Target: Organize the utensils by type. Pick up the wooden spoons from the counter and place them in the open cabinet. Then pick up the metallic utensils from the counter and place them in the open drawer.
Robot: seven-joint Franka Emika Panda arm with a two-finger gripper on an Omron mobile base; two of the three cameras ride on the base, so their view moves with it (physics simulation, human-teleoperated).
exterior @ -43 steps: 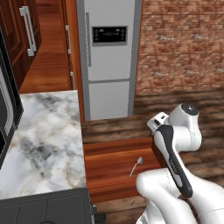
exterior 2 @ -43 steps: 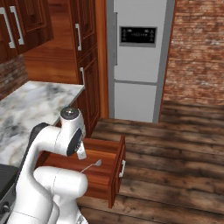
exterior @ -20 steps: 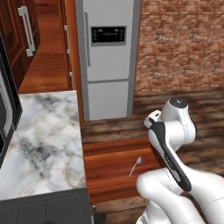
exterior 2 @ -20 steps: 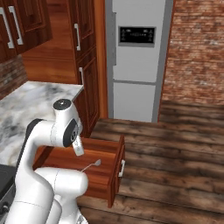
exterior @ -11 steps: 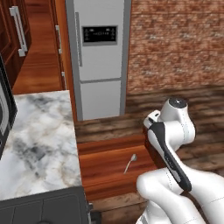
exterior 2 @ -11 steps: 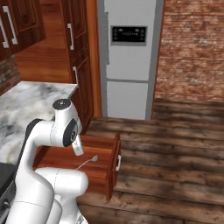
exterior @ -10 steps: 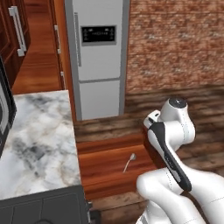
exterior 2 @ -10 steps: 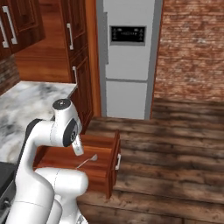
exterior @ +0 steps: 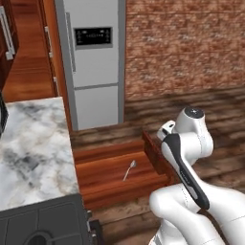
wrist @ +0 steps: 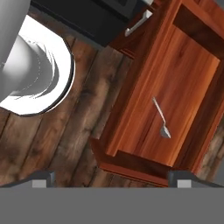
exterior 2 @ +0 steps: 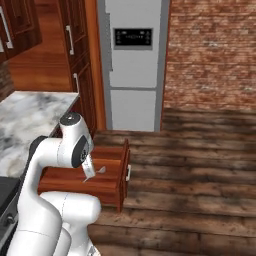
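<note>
Marble counter (exterior: 33, 143); open drawer (wrist: 183, 65) ahead of the spread, empty pincer (wrist: 111, 177), metal spoon (wrist: 161, 117) inside; plank floor (exterior 2: 200, 175).

A tall silver-grey steel refrigerator (exterior: 93, 62) (dark display panel (exterior: 94, 37) on its upper door) stands far, left of a red brick wall (exterior: 186, 45).

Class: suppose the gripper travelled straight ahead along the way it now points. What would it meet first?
Probably the front edge of the open drawer or the wooden floor beside it; depth is unclear. The gripper is open, the metal spoon slightly off-line.
</note>
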